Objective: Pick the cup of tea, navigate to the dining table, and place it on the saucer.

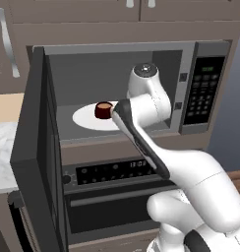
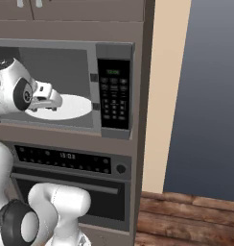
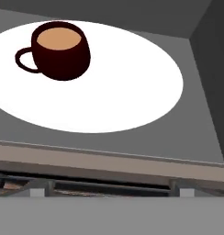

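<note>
Tea, tan-brown, fills the cup of tea (image 3: 60,49), and we work outward from our own hand to reach it. Nearest to us is the gripper (image 2: 51,102), seen in the right base view at the mouth of the open microwave (image 1: 191,54); we cannot make out its fingers in these pictures, but we take the jaws to stand wide apart with nothing between them. Just beyond, in the hand view, runs the front sill of the microwave, and past it the grey floor of the oven cavity. On that floor lies the white round plate (image 3: 132,92). The cup stands upright on the plate, toward its left side in the hand view, with its small handle pointing left. It is apart from the gripper. In the left base view we see the cup on the plate inside the cavity, just left of our wrist, with the microwave door (image 1: 36,162) swung open to the left. Below the microwave sits the built-in oven (image 1: 107,197).
</note>
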Controlling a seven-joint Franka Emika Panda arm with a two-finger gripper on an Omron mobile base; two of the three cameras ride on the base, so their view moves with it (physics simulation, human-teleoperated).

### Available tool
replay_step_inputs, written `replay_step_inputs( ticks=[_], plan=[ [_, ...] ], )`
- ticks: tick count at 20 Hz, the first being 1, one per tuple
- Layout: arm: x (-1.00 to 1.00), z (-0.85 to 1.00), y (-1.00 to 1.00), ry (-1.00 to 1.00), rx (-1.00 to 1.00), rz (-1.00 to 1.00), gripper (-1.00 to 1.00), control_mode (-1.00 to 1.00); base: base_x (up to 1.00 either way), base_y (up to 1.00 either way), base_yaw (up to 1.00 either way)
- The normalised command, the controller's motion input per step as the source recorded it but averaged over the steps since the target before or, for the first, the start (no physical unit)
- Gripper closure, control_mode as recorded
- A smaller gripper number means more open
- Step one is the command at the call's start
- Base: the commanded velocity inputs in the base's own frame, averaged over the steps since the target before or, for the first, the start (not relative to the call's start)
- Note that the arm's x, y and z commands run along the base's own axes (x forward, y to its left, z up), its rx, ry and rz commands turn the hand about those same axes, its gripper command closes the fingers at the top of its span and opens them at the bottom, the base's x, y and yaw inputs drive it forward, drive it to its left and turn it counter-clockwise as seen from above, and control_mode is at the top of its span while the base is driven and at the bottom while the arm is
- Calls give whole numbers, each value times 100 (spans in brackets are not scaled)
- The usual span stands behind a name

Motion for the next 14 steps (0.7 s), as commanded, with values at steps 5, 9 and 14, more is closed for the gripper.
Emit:
replay_step_inputs(
  ticks=[5, 9, 14],
  plan=[
    [0, 0, 69, -3, 1, -24, -100, -100, 0, 0, 0],
    [0, 0, 70, 0, 6, -31, -100, -100, 0, 0, 0],
    [1, 0, 27, 0, 11, -22, -100, -100, 0, 0, 0]
  ],
)
